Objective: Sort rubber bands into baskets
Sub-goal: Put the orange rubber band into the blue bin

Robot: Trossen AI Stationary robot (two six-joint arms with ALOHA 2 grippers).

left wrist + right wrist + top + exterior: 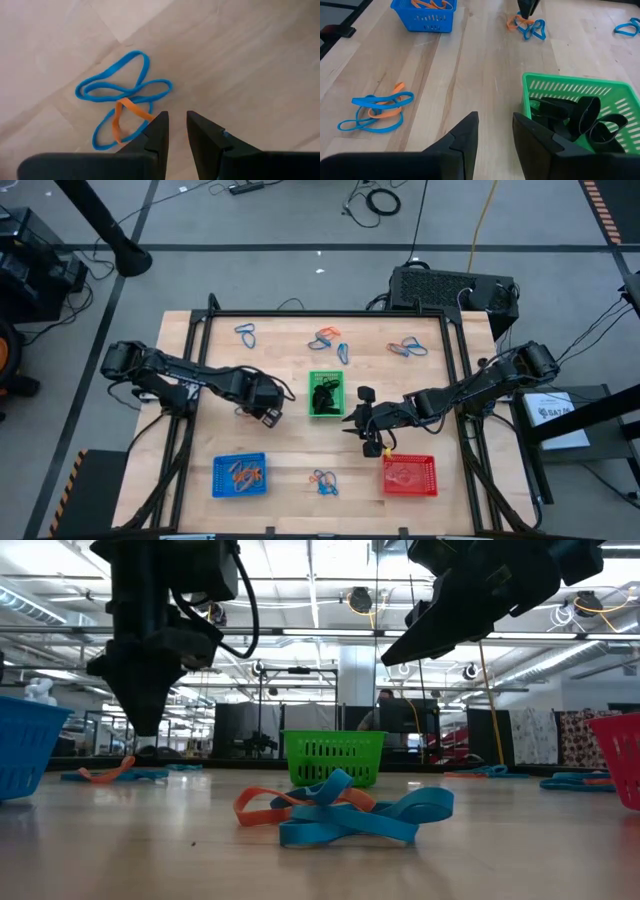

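- Wooden table [290,450] sits inside a black metal frame [210,315]; a workshop floor with cables lies beyond it.
- Green basket [325,394] stands at table centre and holds black rubber bands [580,120].
- Blue basket [239,475] stands at 7 o'clock from the green one and holds orange bands [243,472].
- Red basket [409,475] stands at 5 o'clock from the green one.
- Loose blue and orange bands lie at 6 o'clock [324,481], at 12 o'clock [328,340], at 11 o'clock [246,332] and at 1 o'clock [407,348].
- Left gripper [177,131] hangs at 9 o'clock from the green basket, just above a blue-and-orange tangle [122,107]; jaws stand narrowly apart, holding nothing.
- Right gripper [495,131] hovers between the green and red baskets, raised off the table; jaws stand narrowly apart, holding nothing.
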